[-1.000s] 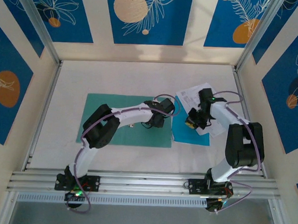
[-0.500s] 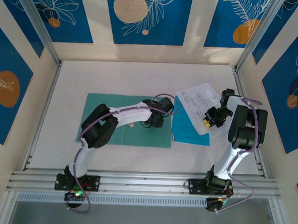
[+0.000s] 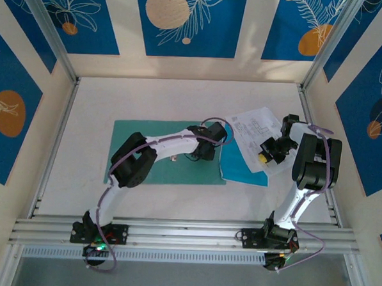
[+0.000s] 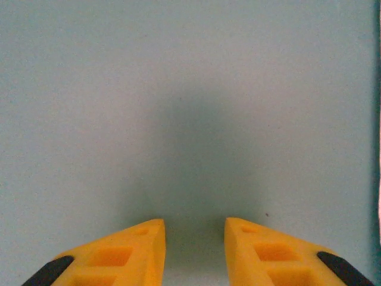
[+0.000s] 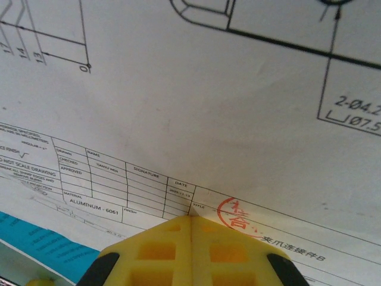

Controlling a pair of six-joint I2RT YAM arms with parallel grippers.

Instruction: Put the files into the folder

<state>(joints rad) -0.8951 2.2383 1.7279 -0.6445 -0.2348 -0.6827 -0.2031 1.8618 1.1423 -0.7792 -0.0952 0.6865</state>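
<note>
The left fingers (image 3: 200,154) are standing slightly apart over the teal folder (image 3: 140,132), holding nothing. The right fingers (image 5: 191,229) are pressing together, tips on the printed white sheets (image 3: 253,122), nothing visibly between them. Those sheets are lying partly over the sky-blue sheet (image 3: 239,168) at the folder's right edge, all on the white surface (image 3: 180,97), which blue-panelled walls (image 3: 184,21) and a metal frame (image 3: 173,232) are enclosing.
</note>
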